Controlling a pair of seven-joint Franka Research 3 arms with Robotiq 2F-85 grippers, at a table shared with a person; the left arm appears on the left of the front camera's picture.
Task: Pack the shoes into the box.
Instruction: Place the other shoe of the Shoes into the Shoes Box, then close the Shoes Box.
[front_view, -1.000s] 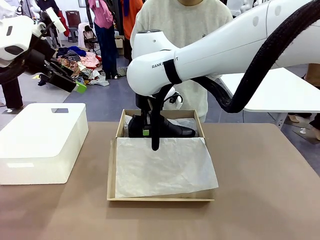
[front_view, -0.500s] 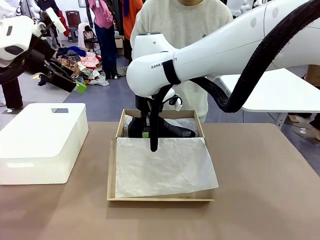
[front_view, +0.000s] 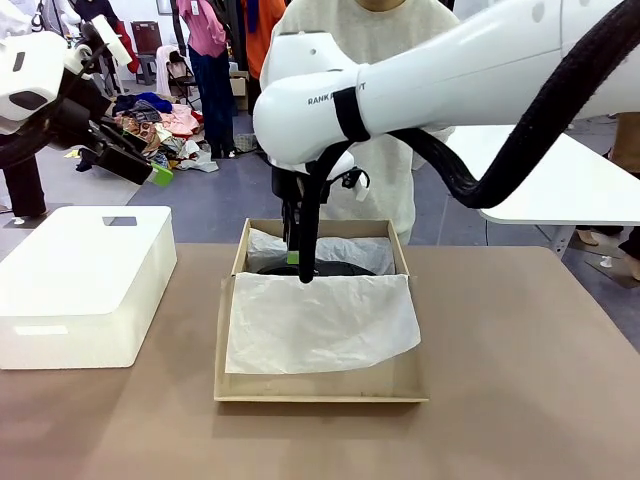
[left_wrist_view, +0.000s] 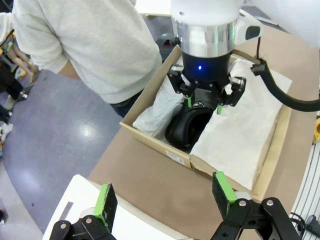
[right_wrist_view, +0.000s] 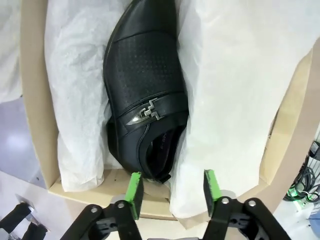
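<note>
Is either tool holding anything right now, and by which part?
Nothing is held. The right tool hangs open above the glossy black leather shoe lying in the brown cardboard box; the left tool is open, empty.

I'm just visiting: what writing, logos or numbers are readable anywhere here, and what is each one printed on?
"RANK" then "T": on the white right arm, front view; a black strap covers the letters between.
White sticker on the box wall, left wrist view: too small to read.
Print inside the shoe, right wrist view: too blurred to read.
</note>
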